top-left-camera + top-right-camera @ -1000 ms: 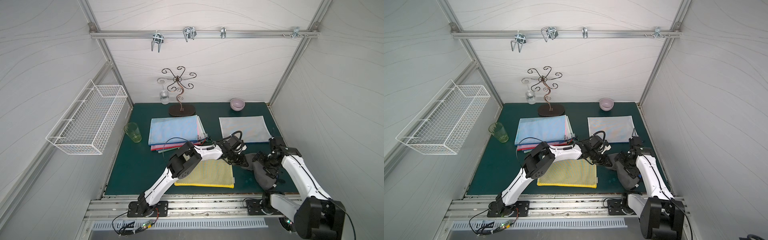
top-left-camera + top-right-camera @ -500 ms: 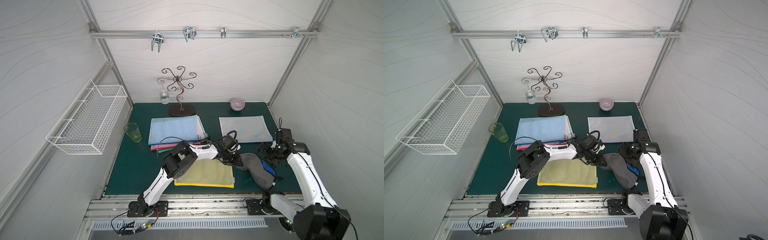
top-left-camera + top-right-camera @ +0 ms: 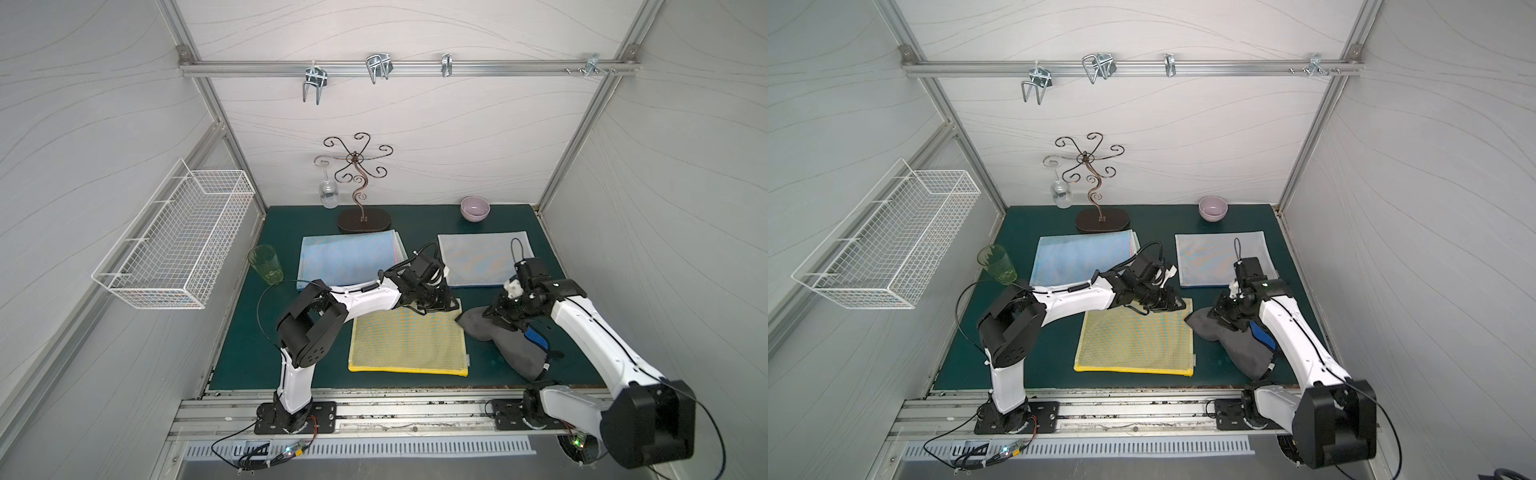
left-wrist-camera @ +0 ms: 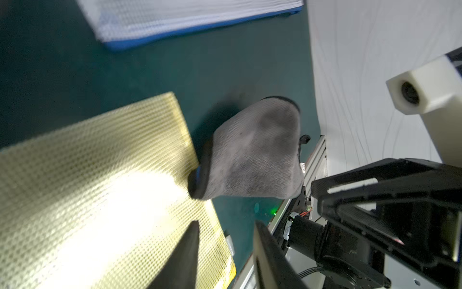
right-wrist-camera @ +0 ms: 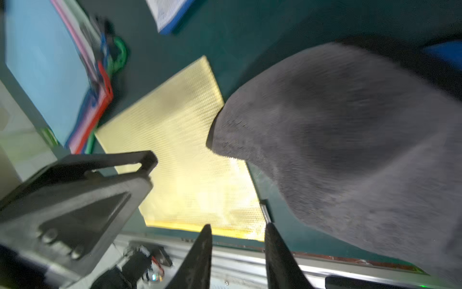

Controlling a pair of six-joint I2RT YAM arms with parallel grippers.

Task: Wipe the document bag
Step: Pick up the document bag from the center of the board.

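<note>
**Right claw just rose over the cloth and narrowed; wipe not started.**
A moment ago it stood wider open and further to the right. Now its fingers are a small gap apart by the cloth end nearest the bag, with nothing between them in the blurred wrist view, so no grip shown yet. Left claw is over the bag's far right corner, fingers slightly parted, empty. The bag lies flat at front centre with the cloth tip at its right edge; I'd judge moving the claws to the bag is the current step. Bag: yellow open mesh, thin rectangle, solid yellow near edge, small tag. Cloth: grey fuzzy pile, dark trim, blue patch, limp, humped. Table: dark green mat.
</note>
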